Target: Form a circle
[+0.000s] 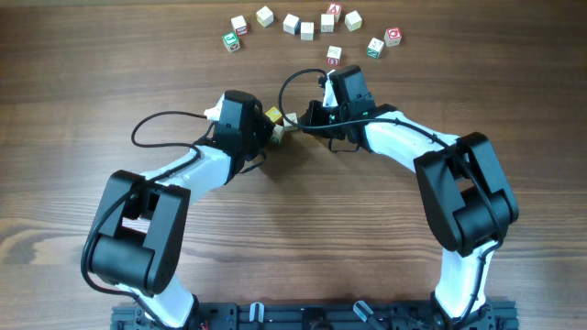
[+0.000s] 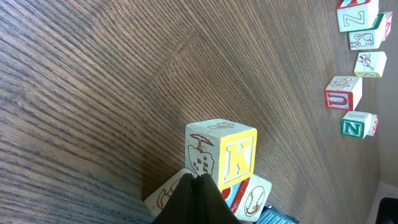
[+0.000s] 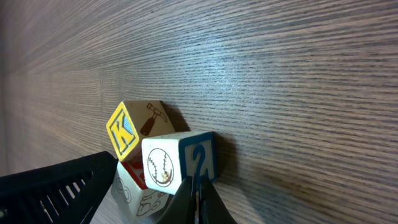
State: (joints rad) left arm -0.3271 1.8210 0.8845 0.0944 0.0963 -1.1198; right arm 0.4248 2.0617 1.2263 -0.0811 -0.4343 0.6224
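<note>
An open arc of several small letter cubes (image 1: 307,30) lies at the far side of the table, the partial circle. Three more cubes are bunched between my grippers. Among them, the yellow-faced K cube (image 1: 273,115) (image 2: 221,155) (image 3: 134,127) leans on a baseball cube (image 3: 180,162) (image 2: 252,196) and a third pale cube (image 3: 137,190) (image 2: 165,193). My left gripper (image 1: 271,129) (image 2: 198,178) is shut, its tip against the K cube from the left. Shut too, my right gripper (image 1: 298,123) (image 3: 198,182) has its tip against the baseball cube's blue-numbered side.
One cube (image 1: 334,56) sits apart, just behind the right wrist. The arc's right end shows in the left wrist view as a column of cubes (image 2: 343,93) at the right edge. Both arms' cables loop over the wooden table (image 1: 293,238) near the bunch.
</note>
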